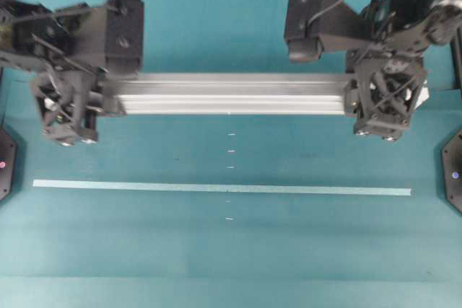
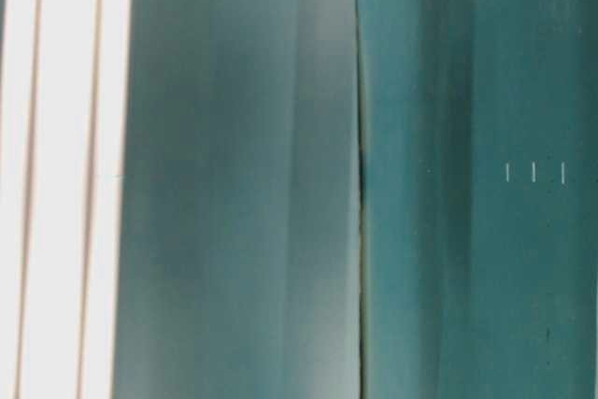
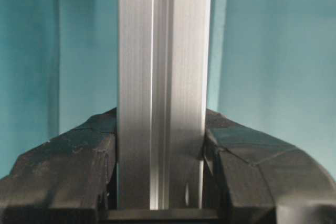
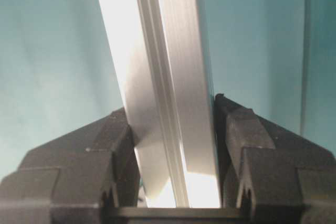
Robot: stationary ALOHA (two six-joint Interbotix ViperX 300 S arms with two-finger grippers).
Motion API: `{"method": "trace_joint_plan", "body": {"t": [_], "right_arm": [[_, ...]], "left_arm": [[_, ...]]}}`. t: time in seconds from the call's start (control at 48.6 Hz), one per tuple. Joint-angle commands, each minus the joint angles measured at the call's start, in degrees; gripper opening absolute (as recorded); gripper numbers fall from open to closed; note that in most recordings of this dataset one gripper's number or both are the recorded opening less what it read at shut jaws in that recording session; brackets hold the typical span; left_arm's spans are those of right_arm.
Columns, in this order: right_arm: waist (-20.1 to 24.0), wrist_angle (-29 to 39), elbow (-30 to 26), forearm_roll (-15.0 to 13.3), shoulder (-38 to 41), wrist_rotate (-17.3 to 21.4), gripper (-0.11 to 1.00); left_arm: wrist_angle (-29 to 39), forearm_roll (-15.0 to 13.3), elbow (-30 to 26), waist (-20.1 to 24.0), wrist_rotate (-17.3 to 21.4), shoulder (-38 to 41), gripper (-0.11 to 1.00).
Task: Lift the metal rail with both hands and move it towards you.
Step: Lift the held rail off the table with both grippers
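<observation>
Rail [image 1: 231, 94] clamped between both hands

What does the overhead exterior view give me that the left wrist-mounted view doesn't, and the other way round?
Only the overhead view shows the whole long grooved silver aluminium metal rail, both black lattice-fingered grippers, left gripper and right gripper, one at each end, and the thin pale flat tape strip lying nearer the bottom edge, apart from the rail.

Only the left wrist view shows the grip close up: the black fingers pressed against both sides of the rail, with no gap.

Both show the rail and the teal table surface.
</observation>
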Motion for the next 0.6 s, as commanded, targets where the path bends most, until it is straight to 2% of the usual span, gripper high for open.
{"method": "trace_joint_plan", "body": {"t": [0.0, 0.165, 0.309, 0.576], "right_arm": [[-0.2, 1.3, -4.0, 0.4, -0.5, 4.7, 0.37], [1.5, 3.1, -10.5, 0.4, -0.2, 7.8, 0.37], [2.2, 3.4, -12.0, 0.4, 0.2, 8.3, 0.37], [2.2, 3.7, -12.7, 0.4, 0.4, 8.4, 0.37]], "left_arm": [[2.5, 0.2, -5.2, -0.5, -1.4, -1.6, 0.29], [9.2, 0.2, -11.2, -1.1, -1.6, 0.0, 0.29], [10.5, 0.3, -15.5, -1.3, -1.7, 1.5, 0.29], [10.5, 0.2, -16.3, -1.3, -4.0, 2.1, 0.29]]}}
